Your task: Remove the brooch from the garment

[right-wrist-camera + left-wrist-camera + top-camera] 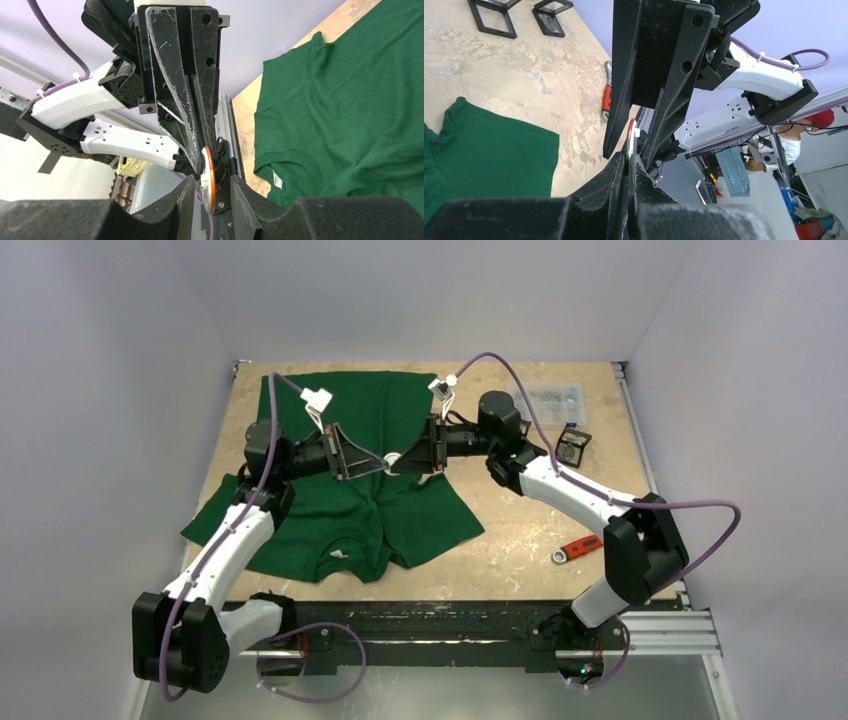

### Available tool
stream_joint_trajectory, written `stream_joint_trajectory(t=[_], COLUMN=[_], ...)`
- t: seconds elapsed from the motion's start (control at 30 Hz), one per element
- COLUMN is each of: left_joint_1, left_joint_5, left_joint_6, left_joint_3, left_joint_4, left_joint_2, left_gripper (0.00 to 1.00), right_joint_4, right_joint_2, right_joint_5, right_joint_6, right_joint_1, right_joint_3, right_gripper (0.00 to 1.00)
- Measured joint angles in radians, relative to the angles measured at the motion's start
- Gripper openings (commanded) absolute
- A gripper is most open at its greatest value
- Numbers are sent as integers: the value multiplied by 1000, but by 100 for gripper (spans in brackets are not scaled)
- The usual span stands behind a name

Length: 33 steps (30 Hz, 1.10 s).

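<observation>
The dark green T-shirt (360,510) lies flat on the table, its neck with the white label (340,553) toward the arms. It also shows in the right wrist view (350,100) and the left wrist view (484,150). The brooch (392,458) is a round white disc with an orange rim, held in the air above the shirt. My left gripper (629,158) is shut on its edge (630,137). My right gripper (213,179) is open, with a finger on each side of the brooch (208,170) and a gap to each.
A red-handled tool (578,548) lies on the table at the right front. A clear plastic box (548,400) and small black frames (572,448) sit at the back right. The table's front rail (450,625) runs along the near edge.
</observation>
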Motion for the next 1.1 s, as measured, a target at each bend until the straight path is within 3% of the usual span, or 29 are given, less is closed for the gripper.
stream_joint_trajectory(t=[0.17, 0.47, 0.67, 1.0, 1.1], left_joint_1=[0, 0, 0, -1, -1], left_joint_5=[-4, -8, -8, -3, -3], left_joint_6=[7, 11, 15, 15, 14], left_joint_3=[0, -4, -4, -4, -4], left_joint_4=[-1, -7, -6, 10, 16], left_joint_2=[-3, -10, -10, -10, -12], left_gripper=[0, 0, 0, 0, 0], right_joint_4=[25, 18, 30, 92, 109], right_joint_2=[8, 8, 8, 25, 25], right_joint_5=[-3, -3, -24, -58, -63], right_joint_6=[37, 45, 60, 109, 126], right_joint_1=[0, -1, -5, -11, -13], right_joint_3=[0, 0, 0, -2, -8], right_gripper=[22, 16, 1, 0, 4])
